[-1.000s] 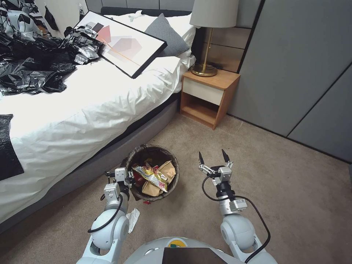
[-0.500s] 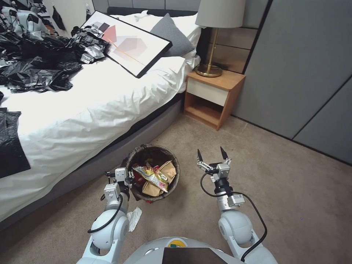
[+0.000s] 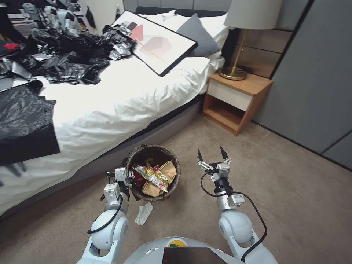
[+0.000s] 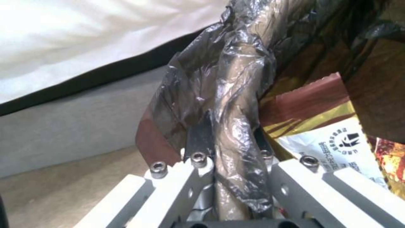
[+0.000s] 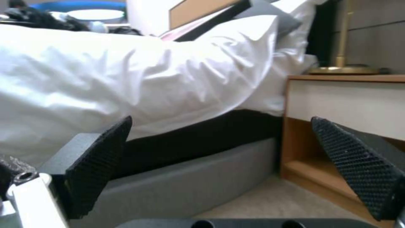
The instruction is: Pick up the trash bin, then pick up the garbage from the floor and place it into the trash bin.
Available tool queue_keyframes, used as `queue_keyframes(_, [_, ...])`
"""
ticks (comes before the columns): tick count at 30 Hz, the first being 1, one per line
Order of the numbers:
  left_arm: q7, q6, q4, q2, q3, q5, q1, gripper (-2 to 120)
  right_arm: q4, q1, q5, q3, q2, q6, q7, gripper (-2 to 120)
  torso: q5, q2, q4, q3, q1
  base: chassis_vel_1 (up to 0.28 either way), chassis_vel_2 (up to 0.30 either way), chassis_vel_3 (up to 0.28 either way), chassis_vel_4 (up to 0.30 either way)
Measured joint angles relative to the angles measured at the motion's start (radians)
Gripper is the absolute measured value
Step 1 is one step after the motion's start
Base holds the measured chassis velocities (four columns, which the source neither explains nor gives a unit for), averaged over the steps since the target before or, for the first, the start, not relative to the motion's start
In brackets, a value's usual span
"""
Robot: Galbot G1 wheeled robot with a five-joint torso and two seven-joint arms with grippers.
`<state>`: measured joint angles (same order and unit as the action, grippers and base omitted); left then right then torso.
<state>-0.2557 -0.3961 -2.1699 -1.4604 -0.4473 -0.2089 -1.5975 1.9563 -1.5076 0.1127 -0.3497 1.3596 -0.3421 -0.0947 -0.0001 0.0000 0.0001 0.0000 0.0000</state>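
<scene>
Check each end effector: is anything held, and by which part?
The left end effector is shut on the trash bin, pinching its bag-lined rim on its left side. The right end effector is open and holds nothing.

White rounded arms, black cables, black-tipped right pincer [image 3: 211, 156].

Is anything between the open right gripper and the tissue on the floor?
Something red lies on the carpet between them. The right gripper hangs open beside the trash bin; the tissue lies nearer the left gripper, which grips the bin's rim.
</scene>
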Motion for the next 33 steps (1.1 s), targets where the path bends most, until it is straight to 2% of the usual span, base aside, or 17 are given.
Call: queue_keyframes(33, [0.001, 0.004, -0.003, -0.001, -0.003, 0.0, -0.006, 3, -0.011, 0.017, -0.011, 0.013, 0.001, 0.012, 0.003, 100, 0.0, 0.0, 0.0, 0.0, 0.0, 0.085, 0.083, 0.086, 0.085])
